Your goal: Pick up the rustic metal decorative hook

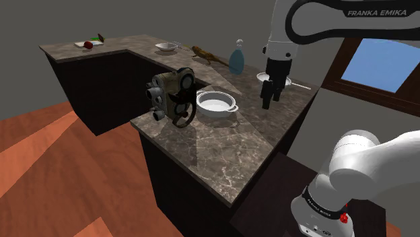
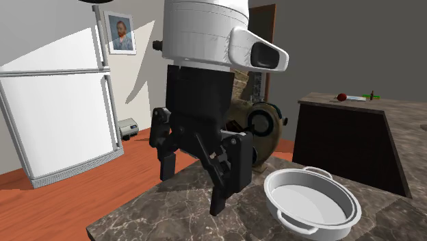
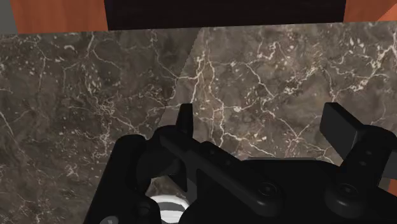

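1. Shoulder view is dim for me: the counter (image 1: 222, 145) reads dark, with only a faint sheen on its near stretch.
2. Brightest spot there is the blue window (image 1: 380, 64) at the shoulder view's right, and a paler slanted band lies across the orange floor (image 1: 40, 134).
3. Second exterior view is lighter: the white fridge (image 2: 61, 116) is well lit, and there's a slanted light patch on the wall (image 2: 55, 34).
4. The gripper (image 2: 193, 190) is almost a black silhouette.
5. In the wrist view a diagonal shadow edge splits the counter, darker on one side.
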Available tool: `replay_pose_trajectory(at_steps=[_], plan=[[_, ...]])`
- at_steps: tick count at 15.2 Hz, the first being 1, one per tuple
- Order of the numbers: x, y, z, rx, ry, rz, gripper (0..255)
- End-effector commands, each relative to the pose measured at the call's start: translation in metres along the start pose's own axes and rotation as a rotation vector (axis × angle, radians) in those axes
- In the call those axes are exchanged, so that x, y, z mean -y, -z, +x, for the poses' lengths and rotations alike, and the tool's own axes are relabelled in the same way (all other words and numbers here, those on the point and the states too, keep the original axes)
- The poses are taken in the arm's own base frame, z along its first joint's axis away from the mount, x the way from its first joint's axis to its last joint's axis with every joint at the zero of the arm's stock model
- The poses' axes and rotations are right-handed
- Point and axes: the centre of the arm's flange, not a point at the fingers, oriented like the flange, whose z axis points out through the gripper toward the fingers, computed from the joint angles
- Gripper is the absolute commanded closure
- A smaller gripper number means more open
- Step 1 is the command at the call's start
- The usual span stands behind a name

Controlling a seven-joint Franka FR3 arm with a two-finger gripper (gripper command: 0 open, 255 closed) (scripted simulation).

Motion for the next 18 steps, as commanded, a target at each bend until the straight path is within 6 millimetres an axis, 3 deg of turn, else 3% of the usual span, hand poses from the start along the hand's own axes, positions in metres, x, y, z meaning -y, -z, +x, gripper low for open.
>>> replay_pose_trajectory(at_steps=[1, 9, 13, 18], plan=[[0.000, 0.000, 0.000, 0.000, 0.000, 0.000, 0], [-0.020, 0.007, 0.098, -0.015, 0.437, -0.040, 0], [-0.013, 0.010, 0.148, -0.022, 0.655, -0.060, 0], [0.010, 0.016, 0.206, -0.031, 0.928, -0.085, 0]])
